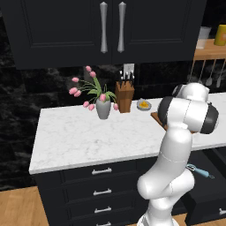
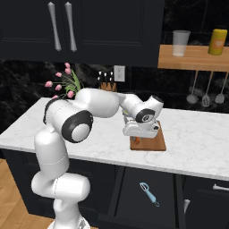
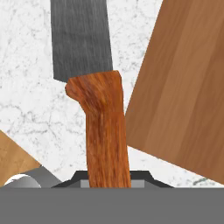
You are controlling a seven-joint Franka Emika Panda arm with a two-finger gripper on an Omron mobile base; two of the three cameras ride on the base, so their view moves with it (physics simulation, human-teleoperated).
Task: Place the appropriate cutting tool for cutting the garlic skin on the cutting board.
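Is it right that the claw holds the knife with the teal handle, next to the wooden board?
Not quite. The hand view shows the knife in the claw has a reddish-orange wooden handle, not teal. It is indeed next to the wooden board.

The knife [image 3: 94,87], grey blade and reddish-orange handle, points to twelve o'clock in the hand view. The brown board [image 3: 183,92] lies at three o'clock on white marble.

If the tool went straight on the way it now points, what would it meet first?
Probably the white marble counter beside the cutting board: the knife held in the tool hangs over bare marble, though its height above it is unclear.
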